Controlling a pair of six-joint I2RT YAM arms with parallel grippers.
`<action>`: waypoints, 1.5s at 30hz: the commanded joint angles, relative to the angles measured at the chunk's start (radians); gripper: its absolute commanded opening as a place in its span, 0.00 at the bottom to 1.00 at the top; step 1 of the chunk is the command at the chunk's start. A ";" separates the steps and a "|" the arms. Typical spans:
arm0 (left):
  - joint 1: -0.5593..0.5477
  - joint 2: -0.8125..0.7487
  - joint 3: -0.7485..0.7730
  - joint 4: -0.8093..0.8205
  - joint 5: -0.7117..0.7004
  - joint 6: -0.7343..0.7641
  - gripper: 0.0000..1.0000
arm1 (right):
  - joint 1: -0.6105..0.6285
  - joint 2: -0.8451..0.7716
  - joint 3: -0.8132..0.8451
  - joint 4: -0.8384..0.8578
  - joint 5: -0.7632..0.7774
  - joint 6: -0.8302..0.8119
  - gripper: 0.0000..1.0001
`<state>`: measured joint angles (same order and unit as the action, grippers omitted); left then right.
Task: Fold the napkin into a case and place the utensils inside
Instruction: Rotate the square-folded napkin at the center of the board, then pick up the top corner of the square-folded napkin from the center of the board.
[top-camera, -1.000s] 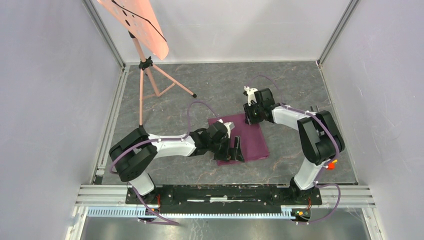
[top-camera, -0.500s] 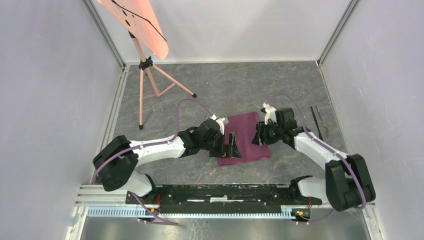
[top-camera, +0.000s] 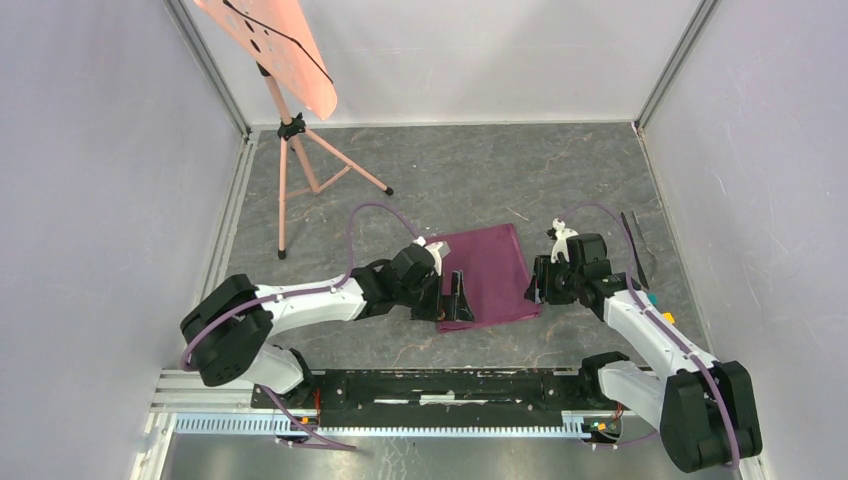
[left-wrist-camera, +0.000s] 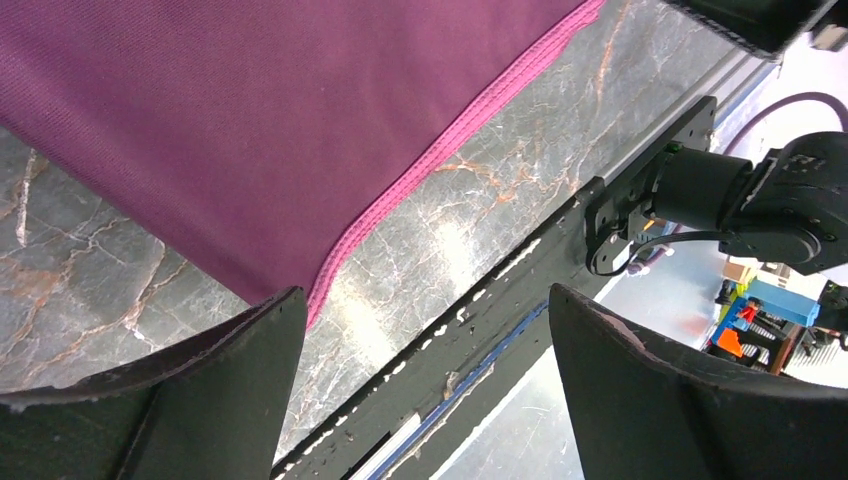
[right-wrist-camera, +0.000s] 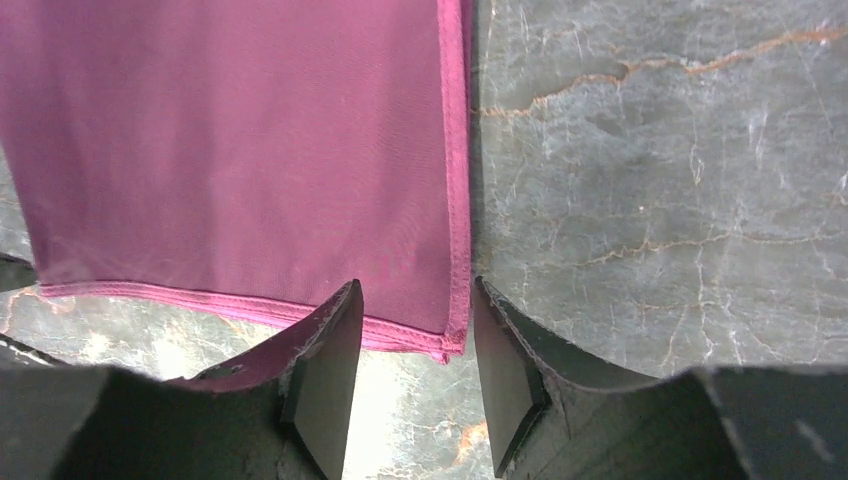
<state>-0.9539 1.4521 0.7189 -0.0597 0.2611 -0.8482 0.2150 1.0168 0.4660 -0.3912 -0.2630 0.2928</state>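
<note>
The plum-maroon napkin (top-camera: 487, 274) lies flat on the marble table as a folded rectangle. My left gripper (top-camera: 456, 298) is wide open at its near left corner. In the left wrist view the napkin (left-wrist-camera: 250, 120) fills the upper left, and the left gripper (left-wrist-camera: 420, 385) holds nothing. My right gripper (top-camera: 536, 287) is at the near right corner. In the right wrist view the right gripper (right-wrist-camera: 415, 370) is narrowly open, with the napkin's (right-wrist-camera: 250, 150) corner just beyond its fingertips. The two dark utensils (top-camera: 631, 240) lie on the table to the right.
A pink tripod stand (top-camera: 292, 130) with an orange board stands at the back left. Grey walls close in the table on three sides. The black mounting rail (top-camera: 450, 385) runs along the near edge and also shows in the left wrist view (left-wrist-camera: 520, 300).
My right gripper has moved from the napkin's far right corner down along its right edge to the near right corner. My left gripper has shifted slightly left at the near left corner.
</note>
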 joint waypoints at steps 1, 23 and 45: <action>0.002 -0.063 0.011 -0.020 -0.035 -0.002 0.96 | -0.003 0.003 -0.013 -0.023 0.030 -0.010 0.50; 0.001 -0.111 -0.007 -0.033 -0.057 -0.005 0.97 | -0.002 -0.082 -0.049 -0.025 -0.034 -0.011 0.44; 0.006 -0.165 -0.037 -0.173 -0.312 -0.047 0.91 | 0.035 -0.026 -0.042 0.168 -0.106 0.034 0.00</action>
<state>-0.9539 1.3514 0.7086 -0.1905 0.0944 -0.8486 0.2207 0.9535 0.3988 -0.3637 -0.3412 0.3019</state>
